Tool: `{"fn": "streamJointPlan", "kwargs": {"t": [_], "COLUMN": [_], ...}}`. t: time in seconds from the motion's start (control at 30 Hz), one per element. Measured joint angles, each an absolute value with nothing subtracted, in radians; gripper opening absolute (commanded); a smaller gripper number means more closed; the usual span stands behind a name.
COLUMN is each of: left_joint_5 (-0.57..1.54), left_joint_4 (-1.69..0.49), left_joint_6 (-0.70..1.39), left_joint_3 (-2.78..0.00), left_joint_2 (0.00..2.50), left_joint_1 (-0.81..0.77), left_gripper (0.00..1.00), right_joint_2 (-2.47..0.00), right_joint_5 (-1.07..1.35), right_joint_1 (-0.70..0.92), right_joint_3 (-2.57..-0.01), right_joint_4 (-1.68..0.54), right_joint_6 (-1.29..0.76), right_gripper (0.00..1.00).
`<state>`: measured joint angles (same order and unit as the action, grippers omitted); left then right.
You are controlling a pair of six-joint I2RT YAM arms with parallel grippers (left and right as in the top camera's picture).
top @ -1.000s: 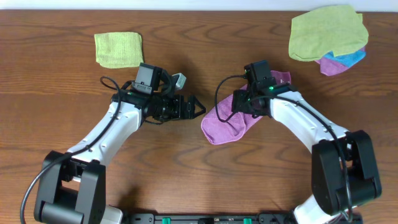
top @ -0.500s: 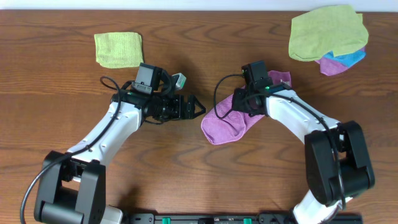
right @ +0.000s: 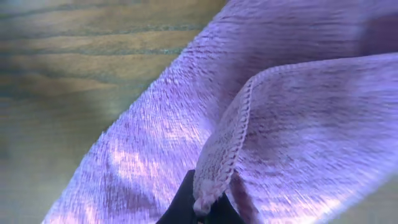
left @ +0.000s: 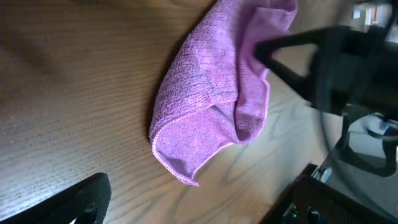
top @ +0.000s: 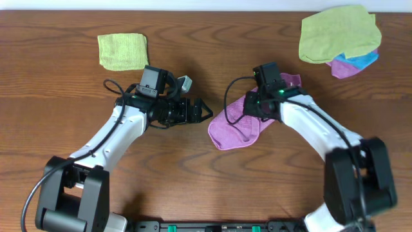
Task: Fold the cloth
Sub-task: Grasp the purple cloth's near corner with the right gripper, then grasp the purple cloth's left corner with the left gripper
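A crumpled purple cloth (top: 239, 127) lies on the wooden table (top: 193, 187), just right of the frame's centre. The right gripper (right: 200, 200) is clamped tight on its stitched hem. The left gripper (top: 205, 110) sits just left of the cloth, jaws spread wide and empty.

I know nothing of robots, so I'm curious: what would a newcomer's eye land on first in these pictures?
The crumpled light purple terry cloth in the middle of the wooden table stands out, with the right hand pinching its stitched edge. The left hand stands open close beside it. In the far right corner, a big lime-green cloth tops a small heap.
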<state>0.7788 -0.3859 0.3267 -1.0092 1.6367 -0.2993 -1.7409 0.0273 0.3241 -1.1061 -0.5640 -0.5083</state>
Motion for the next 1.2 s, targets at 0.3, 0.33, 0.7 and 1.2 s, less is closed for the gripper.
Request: {"fn": "streamJointPlan", "kwargs": {"t": [0.3, 0.33, 0.7, 1.2], "left_joint_5": [0.779, 0.779, 0.733, 0.749], "left_joint_4": [-0.393, -0.394, -0.381, -0.023], "left_joint_6": [0.393, 0.393, 0.421, 0.742], "left_joint_3": [-1.009, -1.009, -0.987, -0.722], "left_joint_2": [1.637, 1.637, 1.637, 1.637], "left_joint_1": [-0.319, -0.329, -0.456, -0.456], "left_gripper": [0.95, 0.96, 0.95, 0.95], "right_joint_2": [-1.577, -1.575, -1.54, -1.481], "right_joint_5": [-0.038, -0.043, -0.09, -0.102], "right_joint_1": [0.324, 0.324, 0.324, 0.324], "right_joint_3": [-1.106, -1.106, -1.106, -1.106], "right_joint_4": [-0.73, -0.744, -0.868, -0.909], "right_joint_6": [-0.49, -0.489, -0.493, -0.494], "right_gripper": [0.01, 0.01, 0.01, 0.02]}}
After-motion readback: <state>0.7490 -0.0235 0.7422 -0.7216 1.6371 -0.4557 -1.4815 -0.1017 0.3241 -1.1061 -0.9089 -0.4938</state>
